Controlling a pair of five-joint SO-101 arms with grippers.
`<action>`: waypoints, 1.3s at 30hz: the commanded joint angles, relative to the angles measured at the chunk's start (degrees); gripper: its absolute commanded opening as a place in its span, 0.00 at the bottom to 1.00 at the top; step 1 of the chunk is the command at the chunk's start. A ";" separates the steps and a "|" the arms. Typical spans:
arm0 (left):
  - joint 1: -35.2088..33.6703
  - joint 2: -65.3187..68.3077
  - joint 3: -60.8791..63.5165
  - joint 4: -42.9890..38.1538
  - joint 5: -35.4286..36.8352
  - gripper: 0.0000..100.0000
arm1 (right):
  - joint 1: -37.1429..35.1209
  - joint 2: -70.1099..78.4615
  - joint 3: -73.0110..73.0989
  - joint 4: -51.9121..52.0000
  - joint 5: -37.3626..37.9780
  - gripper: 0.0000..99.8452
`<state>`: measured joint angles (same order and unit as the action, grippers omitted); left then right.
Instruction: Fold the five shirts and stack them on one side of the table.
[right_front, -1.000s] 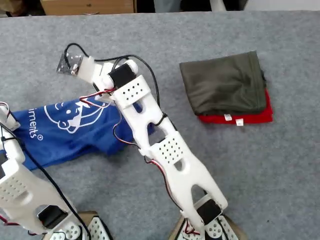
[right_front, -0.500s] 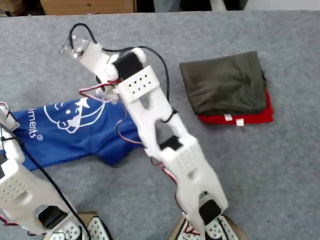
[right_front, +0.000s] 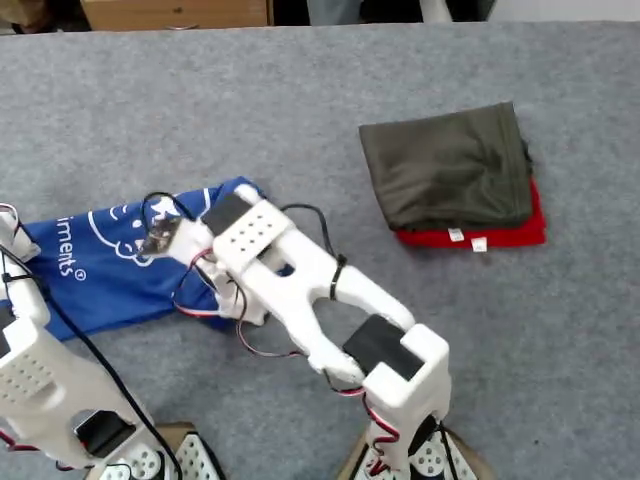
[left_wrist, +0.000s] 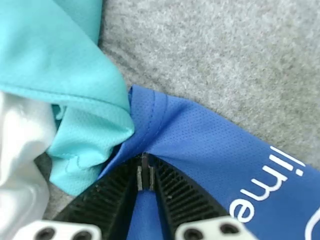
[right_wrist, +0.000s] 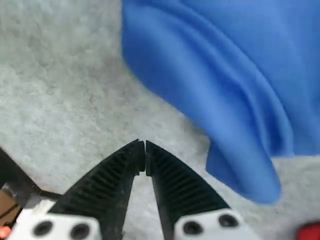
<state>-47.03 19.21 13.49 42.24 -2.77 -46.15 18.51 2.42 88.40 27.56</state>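
A grey felt-like table (right_front: 560, 380) runs back to a wooden cabinet (right_front: 175, 12) along the far edge.

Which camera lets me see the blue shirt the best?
The high view: it shows most of the blue shirt on the table, white print included. The left wrist view shows one corner in the left gripper; the right wrist view, a plain folded edge.

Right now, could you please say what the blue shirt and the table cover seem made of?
The blue shirt: likely synthetic sports mesh, slightly glossy; tiny pinholes show in the weave. The table cover: probably grey felt or carpet; matte, fuzzy, flecked nap.
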 joint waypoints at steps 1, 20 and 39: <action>-1.27 -1.93 -1.10 -0.88 0.70 0.03 | 0.44 1.71 1.36 -5.80 -2.46 0.01; -1.27 -1.85 -1.10 -0.88 0.70 0.03 | 7.21 23.16 -37.76 -26.20 -2.55 0.01; -1.27 -1.85 -1.10 -0.88 0.70 0.03 | 10.37 43.03 -94.46 -1.49 -2.46 0.01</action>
<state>-47.03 19.21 13.49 42.24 -2.77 -36.48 62.64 -80.57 76.97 25.36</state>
